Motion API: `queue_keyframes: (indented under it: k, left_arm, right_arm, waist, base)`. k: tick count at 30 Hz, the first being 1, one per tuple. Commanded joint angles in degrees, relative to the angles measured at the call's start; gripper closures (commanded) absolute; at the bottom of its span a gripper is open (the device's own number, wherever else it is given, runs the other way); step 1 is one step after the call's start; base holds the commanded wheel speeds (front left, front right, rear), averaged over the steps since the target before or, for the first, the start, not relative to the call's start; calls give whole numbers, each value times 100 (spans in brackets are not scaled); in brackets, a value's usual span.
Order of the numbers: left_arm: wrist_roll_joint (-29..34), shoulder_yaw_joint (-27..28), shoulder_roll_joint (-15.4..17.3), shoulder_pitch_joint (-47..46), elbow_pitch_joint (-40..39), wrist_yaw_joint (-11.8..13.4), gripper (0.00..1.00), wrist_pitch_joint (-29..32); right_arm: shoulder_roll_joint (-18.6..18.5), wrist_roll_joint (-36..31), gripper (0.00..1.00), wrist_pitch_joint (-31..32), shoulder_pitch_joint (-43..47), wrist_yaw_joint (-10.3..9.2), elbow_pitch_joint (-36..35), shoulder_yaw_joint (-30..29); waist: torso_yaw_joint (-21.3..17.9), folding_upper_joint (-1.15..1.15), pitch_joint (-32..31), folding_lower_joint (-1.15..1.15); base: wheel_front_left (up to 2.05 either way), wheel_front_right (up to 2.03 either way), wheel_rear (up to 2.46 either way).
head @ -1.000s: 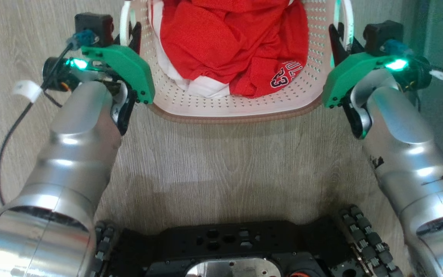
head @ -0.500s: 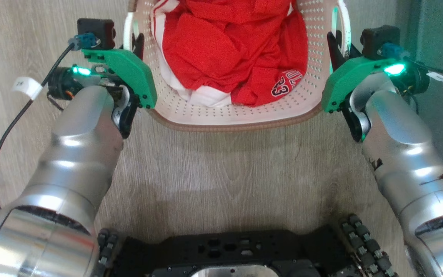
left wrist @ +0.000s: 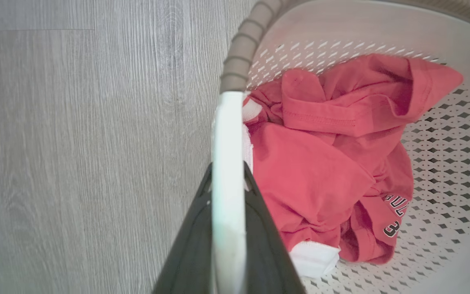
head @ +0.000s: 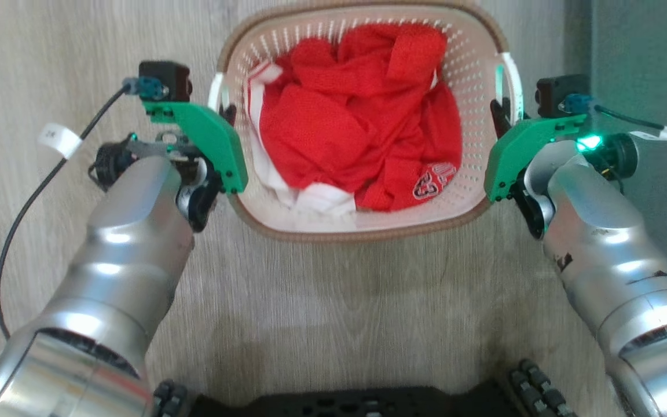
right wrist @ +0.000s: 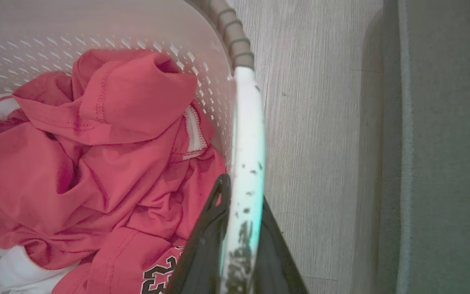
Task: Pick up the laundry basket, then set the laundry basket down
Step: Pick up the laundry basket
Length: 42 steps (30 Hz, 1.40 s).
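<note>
The laundry basket [head: 362,234], full of red clothes [head: 356,121], is between the robot's arms [head: 131,231]. The left hand [left wrist: 227,179] is clamped on one white handle [left wrist: 227,130], the right hand [right wrist: 241,188] on the other.

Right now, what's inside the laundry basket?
Inside the laundry basket lies crumpled red clothing with white trim and a printed number. It covers most of the perforated bottom, so anything beneath it is hidden.
</note>
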Motion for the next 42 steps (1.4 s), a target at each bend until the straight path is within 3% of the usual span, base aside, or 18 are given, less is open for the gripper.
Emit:
queue_keyframes:
  k: [1,24,42]
  left_arm:
    - [-110,2,278,122,-114,-2,100,93]
    - [-1390,-469,570,590,-53,-2,100,1360]
    - [-1885,-621,642,854,185,-2,100,2112]
  right_arm:
    - [23,77,100,61,26,-16,11,90]
    - [25,1253,100,1694,466,-16,120,847]
    - [26,1543,100,2683,702,-16,280,836]
  waist:
    - [6,0,-302,0]
    - [-74,0,-2327,0]
    - [-55,0,-3481,0]
  base:
    - [0,0,0]
    - [0,0,0]
    - [0,0,0]
